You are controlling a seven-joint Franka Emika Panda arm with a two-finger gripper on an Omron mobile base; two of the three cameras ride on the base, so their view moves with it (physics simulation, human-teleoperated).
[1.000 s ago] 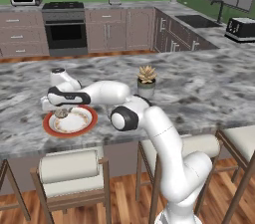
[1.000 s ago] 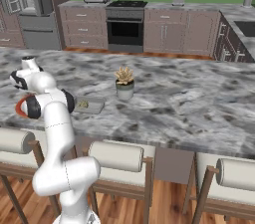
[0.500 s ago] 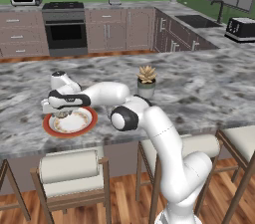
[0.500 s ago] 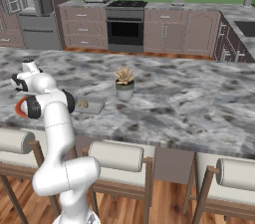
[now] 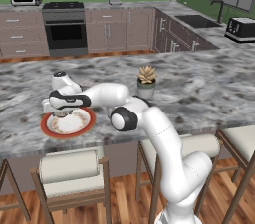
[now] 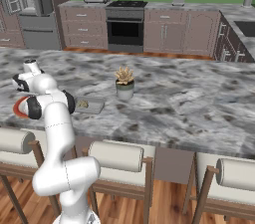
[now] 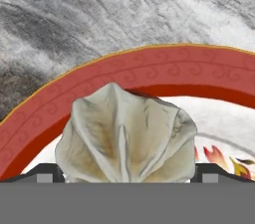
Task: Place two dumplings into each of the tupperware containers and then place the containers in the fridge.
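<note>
Gripper lowered over plate at counter's near edge, jaws closed on dumpling, one tip each side of it: dumpling gripped. Dumpling sits on plate by red rim. Container waits beside potted plant, one dumpling apparently inside.

Marble counter: plate (red-rimmed), plant, tray.

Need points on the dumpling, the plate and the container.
dumpling (image 7: 124, 138), hand view, middle of its pleated body
plate (image 5: 50, 129), left base view, red rim at its near left
container (image 6: 95, 106), right base view, right part of its floor
</note>
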